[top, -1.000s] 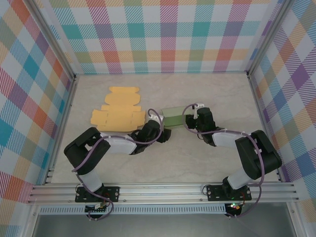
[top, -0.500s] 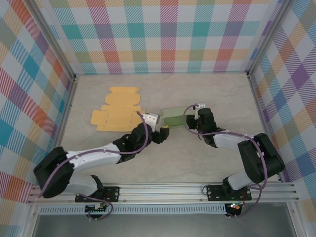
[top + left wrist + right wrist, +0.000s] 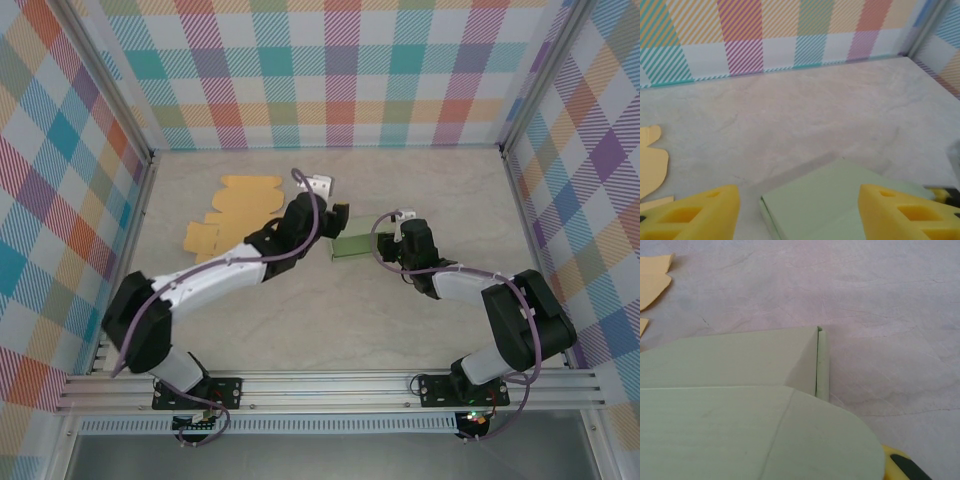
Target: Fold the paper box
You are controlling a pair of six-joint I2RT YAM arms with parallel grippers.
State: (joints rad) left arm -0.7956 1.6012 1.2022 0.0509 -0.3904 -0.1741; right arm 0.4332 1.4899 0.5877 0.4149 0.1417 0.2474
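The paper box point(image 3: 353, 243) is pale green and lies mid-table, slightly tilted. My right gripper point(image 3: 385, 246) is at its right end, part open. In the right wrist view the box point(image 3: 730, 390) is close up, and its rounded flap point(image 3: 825, 440) covers the jaws, with one yellow fingertip point(image 3: 897, 464) peeking out beneath. My left gripper point(image 3: 333, 217) hangs over the box's left back corner. Seen from the left wrist, that gripper point(image 3: 800, 217) is open, its yellow fingers point(image 3: 695, 215) spread either side of the box point(image 3: 840, 197) with a gap at the left.
Flat orange cardboard blanks point(image 3: 240, 200) lie at the back left, partly under my left arm. An edge of one blank point(image 3: 650, 160) appears in the left wrist view, and another point(image 3: 652, 277) in the right wrist view. Checked walls point(image 3: 340, 70) enclose the table.
My left arm has swung from the box's near left side up and back over its far left corner, its jaws narrowing a little. The right gripper has kept its place.
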